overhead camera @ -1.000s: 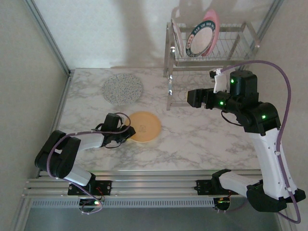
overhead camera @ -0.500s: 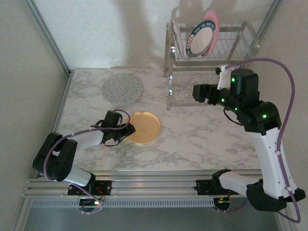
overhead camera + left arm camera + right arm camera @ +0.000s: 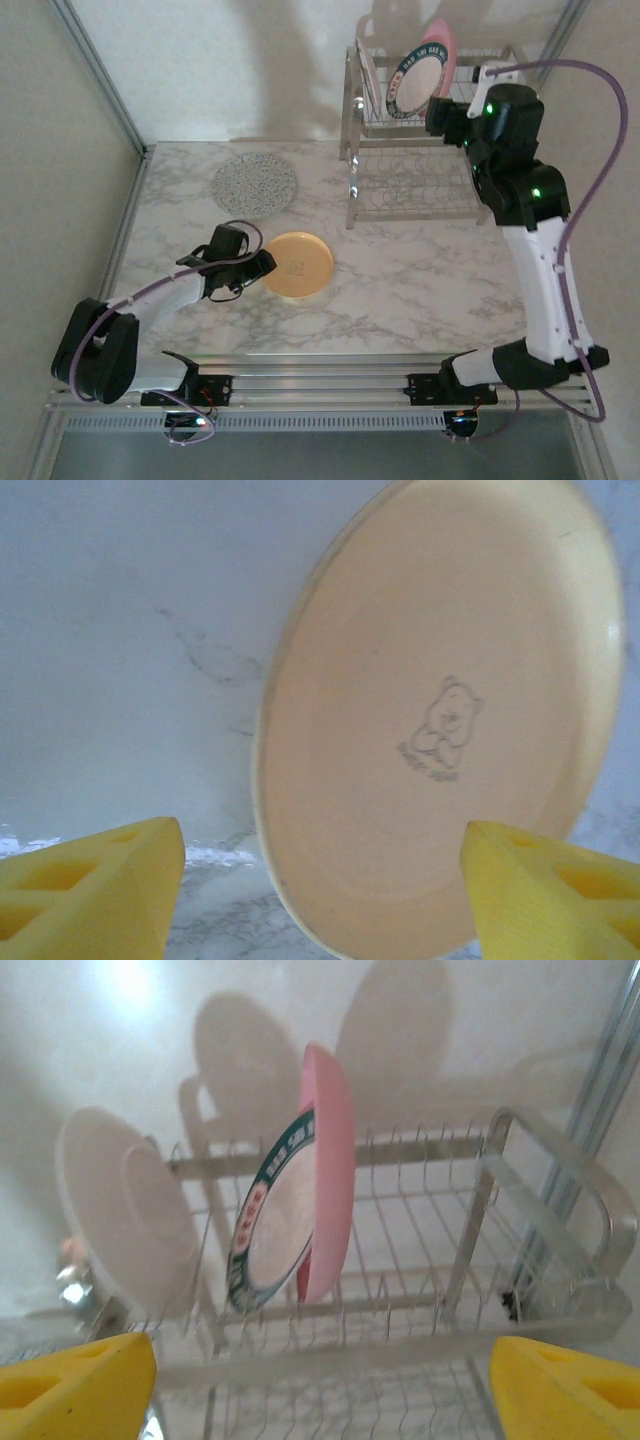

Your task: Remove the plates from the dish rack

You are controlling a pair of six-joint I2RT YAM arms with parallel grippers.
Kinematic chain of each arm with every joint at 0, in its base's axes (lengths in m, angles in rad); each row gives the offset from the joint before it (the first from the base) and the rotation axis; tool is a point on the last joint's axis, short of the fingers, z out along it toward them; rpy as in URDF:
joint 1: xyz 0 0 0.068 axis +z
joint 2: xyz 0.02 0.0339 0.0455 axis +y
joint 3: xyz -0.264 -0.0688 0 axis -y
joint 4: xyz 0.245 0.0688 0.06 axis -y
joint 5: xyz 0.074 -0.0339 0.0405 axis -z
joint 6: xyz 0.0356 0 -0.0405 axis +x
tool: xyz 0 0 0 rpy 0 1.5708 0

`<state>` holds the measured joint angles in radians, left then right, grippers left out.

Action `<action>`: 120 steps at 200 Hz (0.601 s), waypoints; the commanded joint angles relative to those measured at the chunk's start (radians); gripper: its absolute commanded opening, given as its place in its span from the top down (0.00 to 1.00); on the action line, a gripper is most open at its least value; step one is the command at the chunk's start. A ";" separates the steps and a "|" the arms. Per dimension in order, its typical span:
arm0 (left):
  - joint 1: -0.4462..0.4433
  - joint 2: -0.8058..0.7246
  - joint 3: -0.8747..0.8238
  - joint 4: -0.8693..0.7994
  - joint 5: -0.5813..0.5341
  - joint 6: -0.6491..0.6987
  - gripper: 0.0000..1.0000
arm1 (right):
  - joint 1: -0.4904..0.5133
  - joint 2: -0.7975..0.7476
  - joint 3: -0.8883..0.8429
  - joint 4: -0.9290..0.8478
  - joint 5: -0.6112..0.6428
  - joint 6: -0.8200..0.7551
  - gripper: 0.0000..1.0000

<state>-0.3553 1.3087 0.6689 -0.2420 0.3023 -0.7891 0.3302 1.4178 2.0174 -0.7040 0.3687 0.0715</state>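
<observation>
The marble table [image 3: 420, 290] is read here as a clock face in the view from above, with 6 o'clock at the arm bases.

At about 10 o'clock a grey speckled plate [image 3: 256, 185] lies flat on the table, alone. Lower, at about 8 o'clock, the left claw [image 3: 262, 267] is low over the table. Just beside it, on its 3 o'clock side, a tan-orange plate [image 3: 297, 264] lies flat. In the left wrist view the two yellow fingers [image 3: 100, 885] stand wide apart, one on each side of the near edge of this plate. The claw is open and grips nothing. A small bear drawing is in the middle of the plate.

At about 1 o'clock the chrome dish rack [image 3: 410, 195] stands at the far edge of the table. Three plates stand on edge in its upper basket. The left one is a pale plate [image 3: 130, 1210], apart from the others. The next one is a white plate with a dark teal rim [image 3: 270, 1230], tilted. A pink plate [image 3: 330, 1180] stands right behind it, and they seem to touch.

The right claw [image 3: 437, 110] is raised at the upper basket, on the 3 o'clock side of these plates. In the right wrist view its yellow fingers [image 3: 80, 1375] are far apart with nothing between them, so it is open.
</observation>
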 commanded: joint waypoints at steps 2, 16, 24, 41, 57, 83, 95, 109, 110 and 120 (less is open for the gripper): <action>0.010 -0.084 0.077 -0.080 -0.058 -0.013 0.23 | -0.043 0.096 0.055 0.228 0.016 -0.076 0.13; 0.013 -0.118 0.122 -0.110 -0.071 -0.019 0.22 | -0.055 0.165 0.076 0.324 0.000 -0.142 0.13; 0.013 -0.133 0.150 -0.123 -0.077 -0.023 0.21 | -0.059 0.196 0.089 0.364 -0.006 -0.168 0.13; 0.016 -0.160 0.212 -0.138 -0.078 -0.030 0.20 | -0.071 0.288 0.171 0.387 -0.002 -0.201 0.14; 0.019 -0.169 0.272 -0.145 -0.074 -0.032 0.20 | -0.083 0.381 0.274 0.364 0.017 -0.206 0.15; 0.018 -0.183 0.359 -0.117 -0.050 -0.034 0.20 | -0.095 0.475 0.368 0.371 0.039 -0.208 0.17; 0.019 -0.183 0.393 -0.103 -0.038 -0.034 0.19 | -0.097 0.507 0.406 0.367 0.039 -0.208 0.18; 0.018 -0.182 0.429 -0.091 -0.025 -0.036 0.20 | -0.099 0.559 0.471 0.329 0.048 -0.209 0.21; 0.018 -0.182 0.431 -0.091 -0.025 -0.036 0.20 | -0.099 0.563 0.476 0.326 0.049 -0.209 0.21; 0.018 -0.177 0.453 -0.089 -0.022 -0.037 0.19 | -0.100 0.596 0.520 0.296 0.059 -0.208 0.22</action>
<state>-0.3450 1.1431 1.0534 -0.3405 0.2615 -0.8150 0.2367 1.9583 2.4184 -0.3923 0.3859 -0.1200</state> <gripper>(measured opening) 0.803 0.789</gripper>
